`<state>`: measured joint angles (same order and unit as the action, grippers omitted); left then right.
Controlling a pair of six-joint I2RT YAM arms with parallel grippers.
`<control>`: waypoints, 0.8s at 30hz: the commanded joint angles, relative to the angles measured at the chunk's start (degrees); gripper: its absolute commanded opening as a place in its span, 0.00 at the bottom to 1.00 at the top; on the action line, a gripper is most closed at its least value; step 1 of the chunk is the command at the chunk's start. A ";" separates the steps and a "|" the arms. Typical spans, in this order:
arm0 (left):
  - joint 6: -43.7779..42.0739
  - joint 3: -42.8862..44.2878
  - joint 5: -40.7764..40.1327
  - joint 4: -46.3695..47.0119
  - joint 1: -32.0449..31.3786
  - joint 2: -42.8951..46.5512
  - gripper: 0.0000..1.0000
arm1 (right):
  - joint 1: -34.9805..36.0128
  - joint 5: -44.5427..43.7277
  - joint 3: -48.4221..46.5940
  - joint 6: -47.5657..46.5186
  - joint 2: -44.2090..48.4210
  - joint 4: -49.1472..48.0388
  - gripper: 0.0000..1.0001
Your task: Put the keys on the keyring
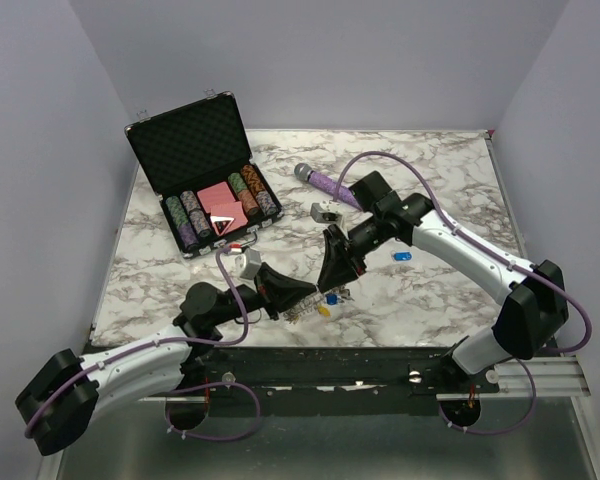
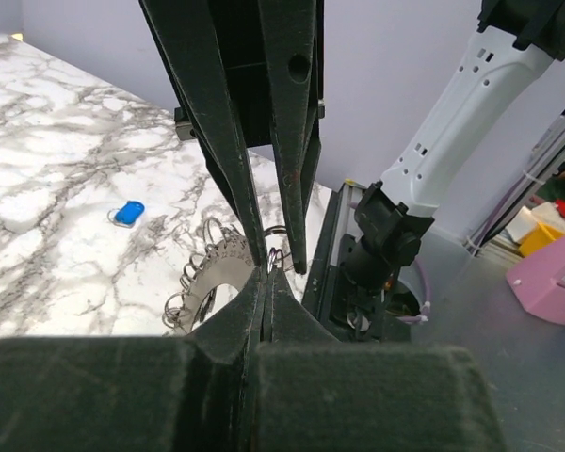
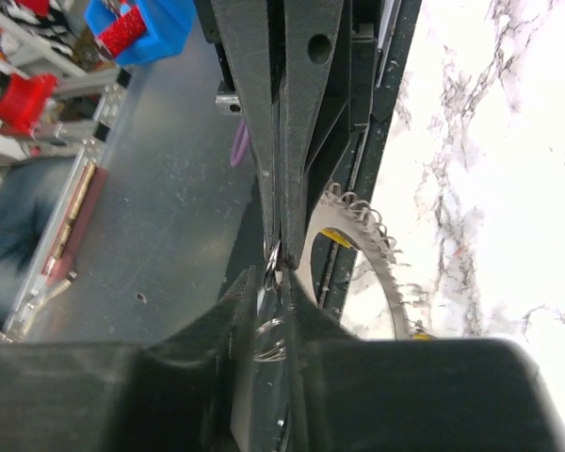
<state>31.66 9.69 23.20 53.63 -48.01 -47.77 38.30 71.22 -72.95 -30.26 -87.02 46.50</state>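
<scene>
Both claws meet at the near edge of the table (image 1: 430, 180), over the keyring (image 2: 217, 273), which is held up above the marble with its toothed rim fanned out. The left gripper (image 2: 266, 275) has its fingers pressed together on the ring's near rim. The right gripper (image 3: 276, 273) is all but closed on a small wire loop (image 3: 275, 256) at that same rim. A yellow key (image 1: 325, 311) and a blue key (image 1: 331, 298) lie against the ring, but I cannot tell whether they are threaded. Another blue-capped key (image 1: 402, 256) lies loose to the right, well apart. By my judgement the task is under way, with at least that key left to fetch.
</scene>
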 commanded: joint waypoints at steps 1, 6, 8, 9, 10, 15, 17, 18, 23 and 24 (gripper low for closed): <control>-4.32 0.59 -0.88 -0.62 0.37 3.11 0.00 | 0.63 -0.73 -3.42 -2.78 -0.52 5.08 0.38; -8.71 -0.46 0.44 -5.27 0.37 8.03 0.00 | 0.63 -0.03 -5.10 -8.49 0.01 10.97 0.46; -11.17 -0.46 1.49 -7.48 0.37 9.97 0.00 | 0.54 0.76 -5.36 -10.78 -0.08 12.82 0.46; -12.57 -0.64 2.19 -7.66 0.37 10.67 0.00 | 0.63 0.94 -5.36 -12.09 -0.16 13.61 0.46; -14.24 -0.64 3.07 -8.01 0.37 11.55 0.00 | 0.63 1.11 -5.71 -13.49 -0.25 14.83 0.47; -21.54 -1.87 7.46 -5.04 -0.68 12.88 0.00 | 0.63 1.99 -10.10 -32.01 -1.30 28.87 0.50; -24.97 -2.13 8.78 -3.88 -0.94 12.79 0.00 | 0.54 1.82 -11.42 -39.06 -1.31 33.81 0.51; -27.07 -1.96 9.49 -3.71 -1.03 12.96 0.00 | 0.63 1.73 -11.51 -41.17 -1.13 34.79 0.53; -33.59 0.15 13.44 -7.92 -1.03 14.02 0.00 | 0.63 1.38 -7.83 -48.65 0.36 34.80 0.58; -34.12 0.41 14.15 -8.10 -0.95 14.28 0.00 | 0.54 1.38 -7.30 -49.71 0.28 34.80 0.58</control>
<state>5.74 7.92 31.62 44.71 -48.82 -35.11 38.57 71.68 -82.35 -69.19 -87.79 73.78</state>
